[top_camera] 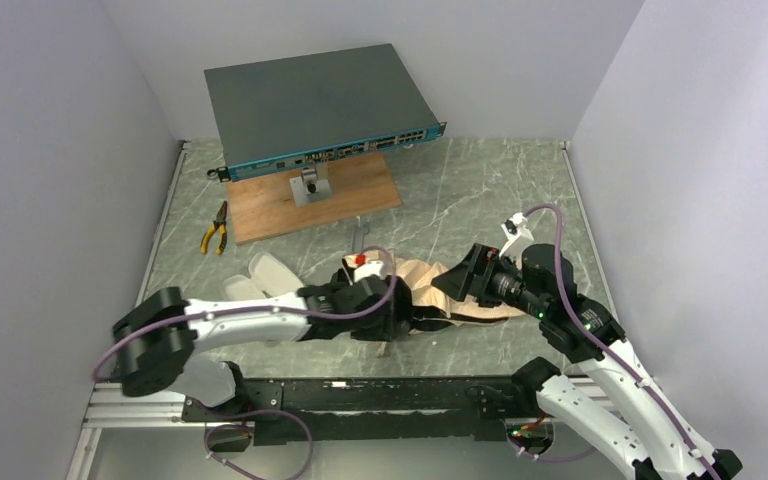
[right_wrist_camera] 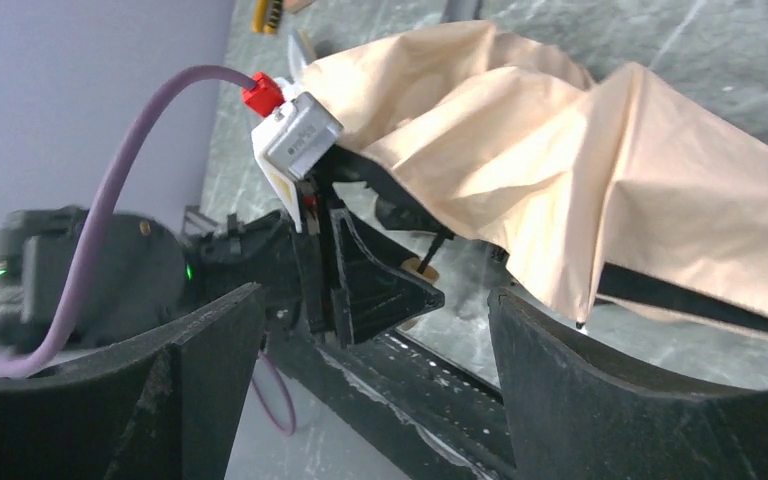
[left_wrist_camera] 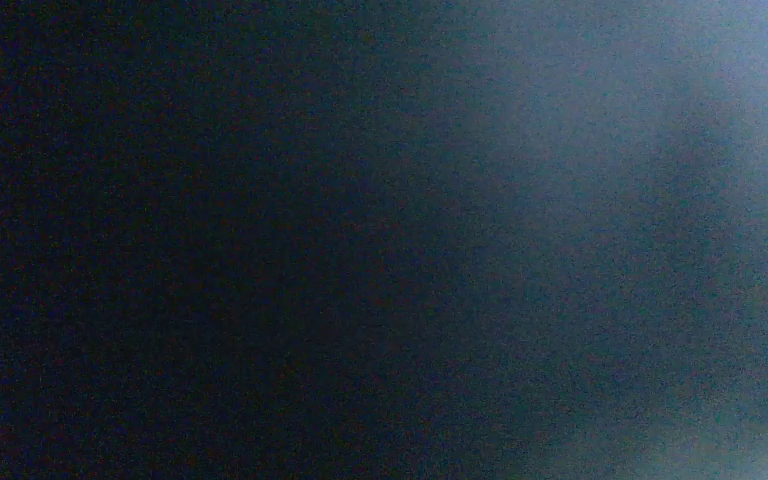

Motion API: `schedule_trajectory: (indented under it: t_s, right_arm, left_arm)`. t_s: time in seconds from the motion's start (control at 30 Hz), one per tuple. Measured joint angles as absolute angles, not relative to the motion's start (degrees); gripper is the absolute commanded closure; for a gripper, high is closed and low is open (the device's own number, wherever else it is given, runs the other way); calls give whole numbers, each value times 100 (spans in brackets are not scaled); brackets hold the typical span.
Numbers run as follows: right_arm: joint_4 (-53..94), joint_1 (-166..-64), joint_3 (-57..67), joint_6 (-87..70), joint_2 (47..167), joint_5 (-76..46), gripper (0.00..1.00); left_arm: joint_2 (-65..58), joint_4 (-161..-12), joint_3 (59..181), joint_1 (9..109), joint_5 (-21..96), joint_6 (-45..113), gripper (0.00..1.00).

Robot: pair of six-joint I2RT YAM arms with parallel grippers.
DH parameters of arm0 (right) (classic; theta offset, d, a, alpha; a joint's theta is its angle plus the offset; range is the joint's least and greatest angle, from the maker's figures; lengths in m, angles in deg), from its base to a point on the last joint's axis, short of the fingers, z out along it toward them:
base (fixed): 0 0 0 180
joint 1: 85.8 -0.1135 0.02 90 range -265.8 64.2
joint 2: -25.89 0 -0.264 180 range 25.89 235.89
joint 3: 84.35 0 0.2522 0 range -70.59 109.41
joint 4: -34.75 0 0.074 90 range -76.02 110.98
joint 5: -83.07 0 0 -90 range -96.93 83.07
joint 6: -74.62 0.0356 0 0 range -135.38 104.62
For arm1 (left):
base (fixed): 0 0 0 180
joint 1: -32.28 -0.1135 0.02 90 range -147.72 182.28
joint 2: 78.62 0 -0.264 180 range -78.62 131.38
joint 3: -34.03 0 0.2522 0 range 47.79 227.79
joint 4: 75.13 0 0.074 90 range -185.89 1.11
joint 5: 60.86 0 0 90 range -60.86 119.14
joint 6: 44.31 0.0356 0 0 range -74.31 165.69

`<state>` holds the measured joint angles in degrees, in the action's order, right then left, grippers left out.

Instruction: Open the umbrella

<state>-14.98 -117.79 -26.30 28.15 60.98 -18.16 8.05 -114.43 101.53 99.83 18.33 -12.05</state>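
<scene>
The umbrella [top_camera: 447,288] lies on the near middle of the table [top_camera: 480,190], its cream cloth bunched up between the two arms. One edge of the cloth lies beside the left gripper [top_camera: 410,312], whose black fingers [right_wrist_camera: 380,285] are at the umbrella's shaft by its handle. I cannot tell whether they grip anything; the left wrist view is only darkness. The right gripper [top_camera: 472,276] faces the cloth's right end with its fingers [right_wrist_camera: 580,380] spread wide and nothing between them. A whitish case [top_camera: 263,272] and pliers [top_camera: 215,230] lie further left.
</scene>
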Motion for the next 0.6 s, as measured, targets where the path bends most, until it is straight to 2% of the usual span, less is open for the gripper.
schedule_trajectory:
  t_s: [0.13, 0.33, 0.5, 0.6]
  right_arm:
    - [-1166, -11779, -2700, 2955, 6029, -2023, 16]
    - [-497, -11779, -3286, 3464, 5849, -2460, 22]
    - [261, -11797, -4291, 4240, 5727, -2869, 35]
    - [266, -11836, -4586, 4522, 5766, -2832, 44]
  left_arm:
    - [-172, -9351, 8448, 9419, 2764, -1321, 100]
    - [-209, -6287, 6756, 8882, 3866, -1911, 100]
    - [1164, -3087, 6221, 8591, 4688, -2861, 100]
    - [2108, -1843, 6321, 8523, 4963, -3344, 100]
